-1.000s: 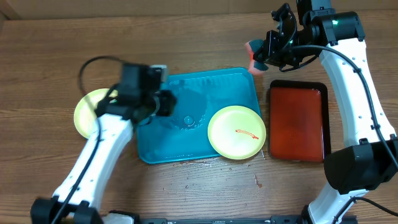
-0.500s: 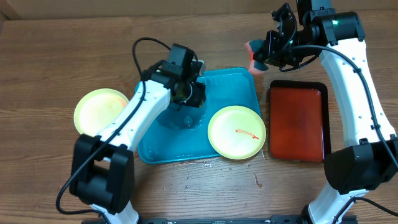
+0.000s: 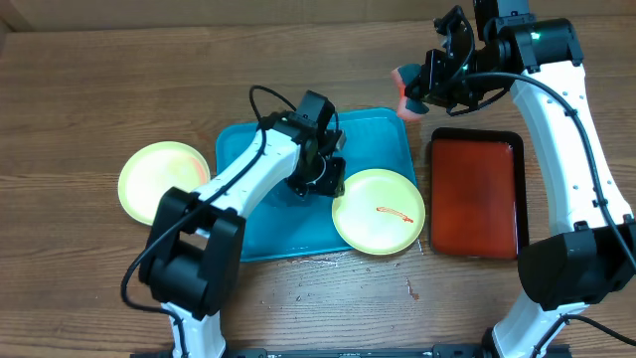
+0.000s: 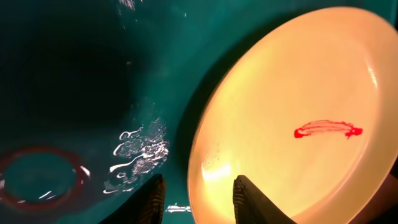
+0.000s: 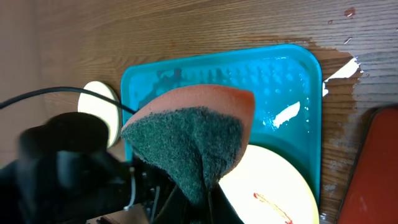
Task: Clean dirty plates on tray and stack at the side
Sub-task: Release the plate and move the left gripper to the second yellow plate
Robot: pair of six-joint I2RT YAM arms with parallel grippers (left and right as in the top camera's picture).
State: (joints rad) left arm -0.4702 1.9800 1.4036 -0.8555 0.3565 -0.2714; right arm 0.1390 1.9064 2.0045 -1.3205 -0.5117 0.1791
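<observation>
Possibly a slipped rim on a wet tray

The smeared plate (image 3: pixel 378 212) is seen at the near right corner of the teal tray (image 3: pixel 248 214). Its outer edge appears to lap over the tray's raised rim, so it is judged to sit slightly tilted. The left fingers (image 4: pixel 153 198) are parted, one on each side of the plate's inner rim, with nothing pinched yet. The right fingers (image 3: pixel 425 80) are closed on a sponge (image 3: pixel 405 88), which is held high beyond the tray's far right corner.

Water glints are visible on the tray floor just beside the plate. If the thin, slick rim is pinched too shallowly, the plate could be squeezed out sideways. It could then be pushed off the corner toward the red tray (image 3: pixel 475 194). If the sponge is pressed down before a firm hold is made, the plate could be spun or tipped. The red smear could then be dragged onto the tray.

A pale plate (image 3: pixel 162 181) lies on the bench to the left, close beside the tray.
</observation>
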